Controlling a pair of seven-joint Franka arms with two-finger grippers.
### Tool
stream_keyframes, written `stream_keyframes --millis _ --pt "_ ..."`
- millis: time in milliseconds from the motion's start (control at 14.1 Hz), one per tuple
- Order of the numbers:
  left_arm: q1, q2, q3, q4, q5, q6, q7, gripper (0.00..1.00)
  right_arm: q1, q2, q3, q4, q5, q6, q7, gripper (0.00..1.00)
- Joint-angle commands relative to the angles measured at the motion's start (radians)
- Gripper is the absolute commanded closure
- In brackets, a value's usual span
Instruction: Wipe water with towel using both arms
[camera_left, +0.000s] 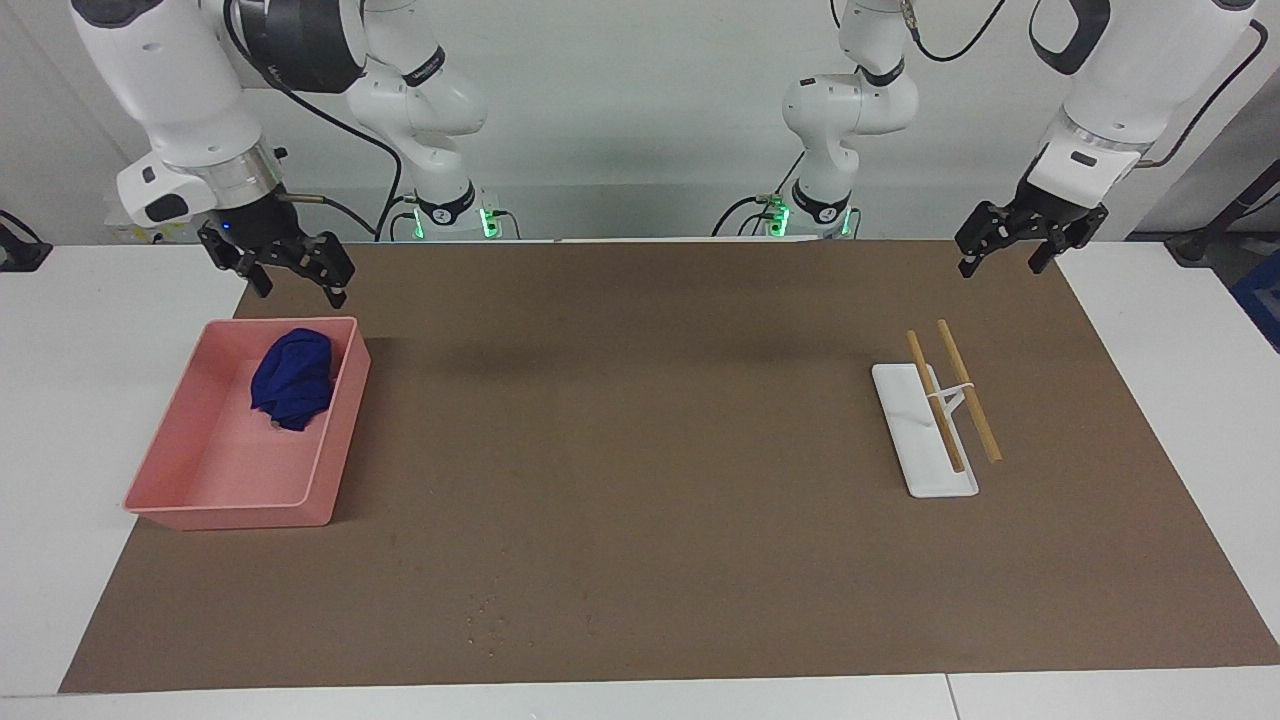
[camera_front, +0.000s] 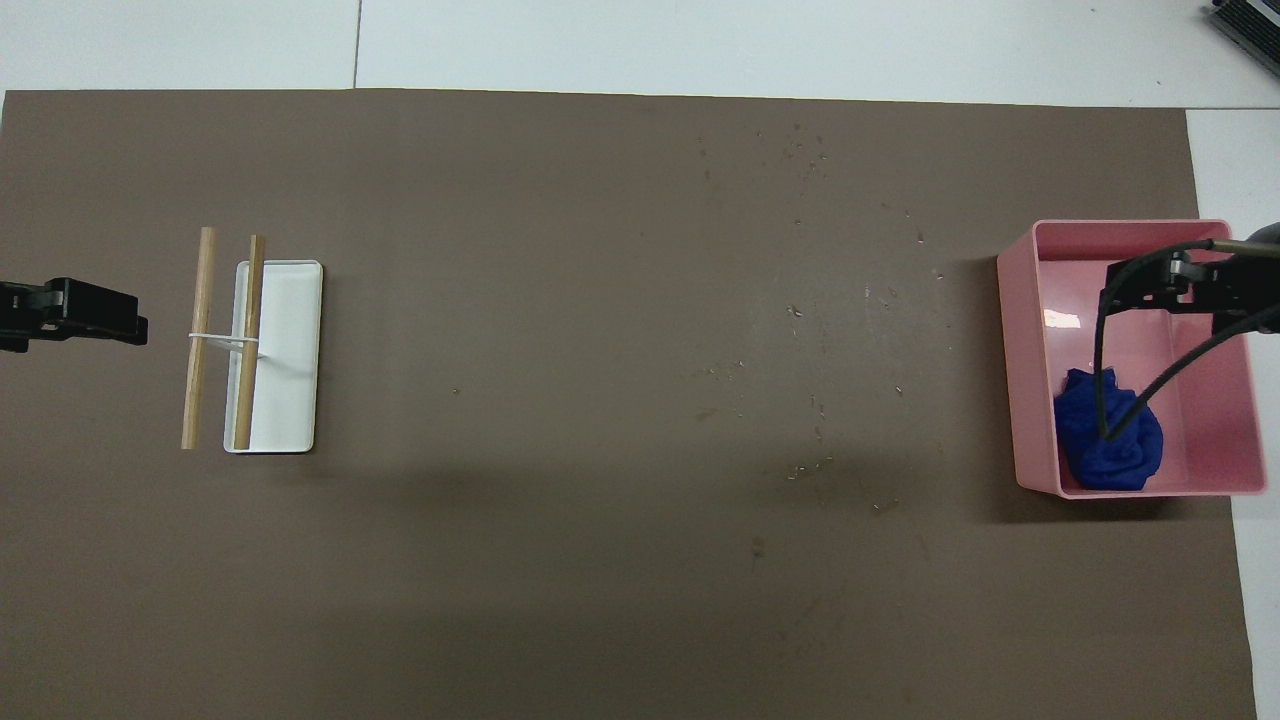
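Scanning from the biggest thing down, I saw the brown mat (camera_left: 650, 450), then the pink tray (camera_left: 160, 500) at the right arm's end with the towel (camera_left: 292, 380) bunched in its corner nearest the robots. The right gripper (camera_left: 290, 270) hung high above the tray, fingers spread and empty; the towel sat below. The left gripper (camera_left: 1010, 245) waited, spread and empty, well apart. Water (camera_left: 485, 620) speckled the mat's edge farthest from the robots.

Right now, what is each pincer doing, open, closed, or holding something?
Left pincer: open, empty, up near the stick stand.
Right pincer: open, empty, raised above the pink tray; towel lies in it.
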Motion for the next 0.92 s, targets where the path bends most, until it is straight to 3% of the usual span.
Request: stream_keyframes --millis 0,285,854 --pt "0.008 -0.013 -0.005 -0.015 -0.012 -0.008 -0.002 0.00 -0.008 -0.016 0.005 0.023 -0.017 -0.032 0.004 0.01" --pt "0.008 -0.013 -0.005 -0.017 -0.012 -0.008 -0.002 0.00 -0.005 -0.042 0.005 -0.002 -0.008 -0.096 -0.059 0.01" --pt "0.010 -0.013 -0.005 -0.015 -0.012 -0.006 -0.002 0.00 0.002 -0.065 0.005 -0.045 0.012 -0.089 -0.054 0.01"
